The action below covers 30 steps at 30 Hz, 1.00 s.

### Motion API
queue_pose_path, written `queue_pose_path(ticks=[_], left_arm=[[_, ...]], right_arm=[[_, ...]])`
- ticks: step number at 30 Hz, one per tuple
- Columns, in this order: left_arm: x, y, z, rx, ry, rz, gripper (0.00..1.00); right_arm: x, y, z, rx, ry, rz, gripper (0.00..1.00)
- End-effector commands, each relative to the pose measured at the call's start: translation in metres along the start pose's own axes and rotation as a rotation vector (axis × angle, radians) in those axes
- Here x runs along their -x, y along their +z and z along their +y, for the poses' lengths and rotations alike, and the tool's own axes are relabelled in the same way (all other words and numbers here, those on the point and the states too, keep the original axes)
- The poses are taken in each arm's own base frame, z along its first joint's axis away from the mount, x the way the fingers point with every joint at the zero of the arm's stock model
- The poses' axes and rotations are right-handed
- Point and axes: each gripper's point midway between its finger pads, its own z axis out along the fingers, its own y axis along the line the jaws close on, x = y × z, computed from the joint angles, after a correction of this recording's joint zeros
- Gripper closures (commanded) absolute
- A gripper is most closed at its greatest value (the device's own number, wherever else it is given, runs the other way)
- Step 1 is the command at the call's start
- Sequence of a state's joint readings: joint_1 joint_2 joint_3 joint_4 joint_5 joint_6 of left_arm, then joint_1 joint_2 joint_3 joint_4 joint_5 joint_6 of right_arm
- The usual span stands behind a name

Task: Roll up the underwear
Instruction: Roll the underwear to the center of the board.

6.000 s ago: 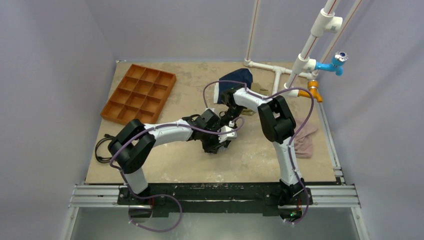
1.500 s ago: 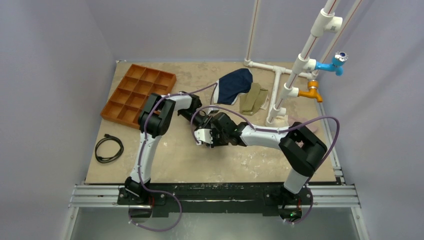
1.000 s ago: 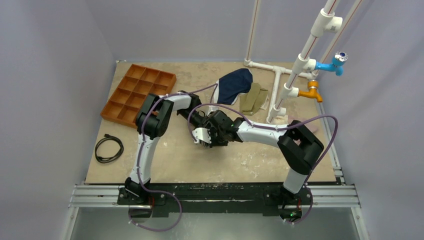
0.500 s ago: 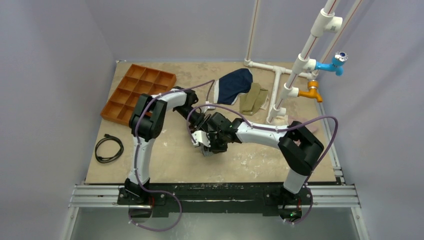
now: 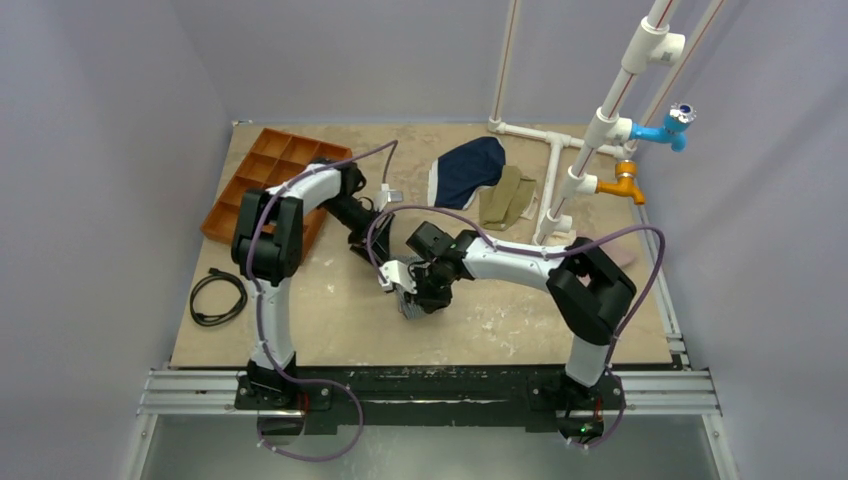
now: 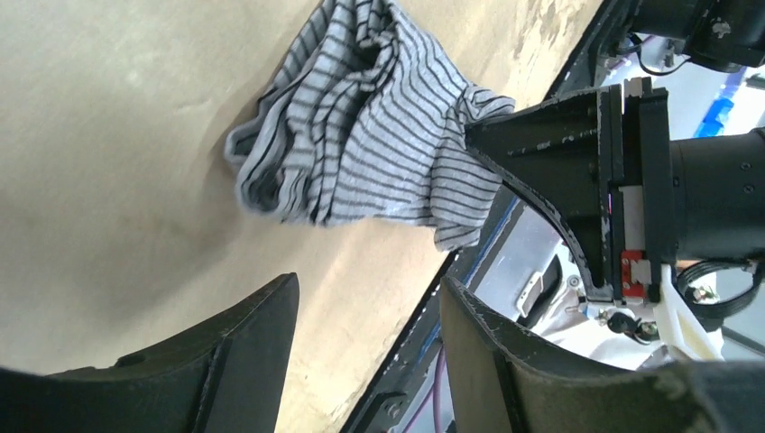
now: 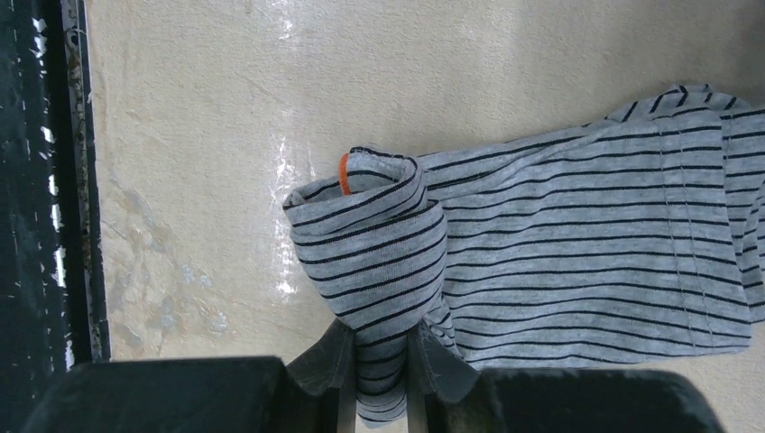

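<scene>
Two arms meet over the table [image 5: 520,320]. The underwear [image 7: 577,244] lies flat on it, just beyond the right pincer [image 7: 376,365], which is clamped on a curled-up edge. Judge the roll barely begun. Next, you must turn that edge over the flat part, keeping it tight. The left pincer [image 6: 370,302] stands apart and empty, with the cloth ahead of its tips. The right wrist view shows the pinch.

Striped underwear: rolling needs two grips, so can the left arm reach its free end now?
Probably yes: the left gripper stands open facing the underwear, only bare table between; the right gripper pinches the other end.
</scene>
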<state>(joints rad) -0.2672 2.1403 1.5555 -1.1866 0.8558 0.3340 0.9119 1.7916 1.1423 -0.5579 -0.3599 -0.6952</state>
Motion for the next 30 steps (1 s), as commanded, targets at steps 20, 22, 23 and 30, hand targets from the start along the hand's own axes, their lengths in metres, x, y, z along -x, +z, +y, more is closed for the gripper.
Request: queue_pose_path(ticks=[20,22,23,30], left_arm=[[-0.093,-0.142,0.030,0.480,-0.008,-0.311,0.42],[-0.102,-0.149,0.030,0.530,-0.005,-0.339,0.42],[-0.106,-0.153,0.030,0.558,-0.004,-0.355,0.42],[-0.123,-0.162,0.011,0.666,0.126,-0.459,0.41]], right_arm=[[-0.024,0.058,0.037,0.484,0.163,0.319,1.00],[-0.023,0.064,0.034,0.491,0.185,0.334,1.00],[-0.021,0.066,0.033,0.496,0.199,0.336,1.00],[-0.020,0.083,0.022,0.549,0.309,0.370,1.00]])
